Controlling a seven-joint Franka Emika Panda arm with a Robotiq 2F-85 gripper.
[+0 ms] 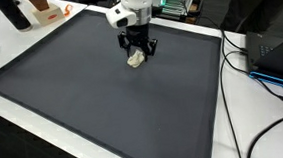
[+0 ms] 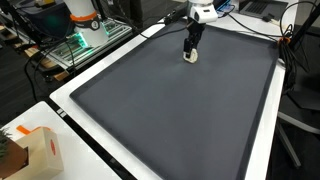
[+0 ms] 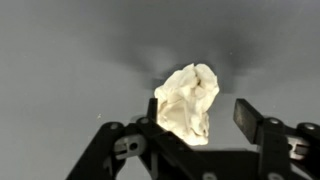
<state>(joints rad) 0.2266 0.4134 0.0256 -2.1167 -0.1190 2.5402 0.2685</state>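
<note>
A crumpled off-white wad point(image 3: 188, 100), paper or cloth, lies on the dark grey mat point(image 1: 103, 102) near its far edge. In both exterior views my gripper point(image 1: 136, 47) points straight down over the wad point(image 1: 135, 58). From the wrist, my gripper point(image 3: 200, 108) is open around the wad. The left finger point(image 3: 153, 108) stands right against its side, and a clear gap separates the right finger point(image 3: 246, 112) from it. In an exterior view the wad point(image 2: 191, 56) shows just below the gripper point(image 2: 192, 47), resting on the mat point(image 2: 180, 110).
A white table border frames the mat. Cables point(image 1: 272, 80) and a black laptop point(image 1: 276, 48) lie along one side. A cardboard box point(image 2: 35, 150) sits at a near corner, and green-lit equipment point(image 2: 85, 40) stands beyond the far edge.
</note>
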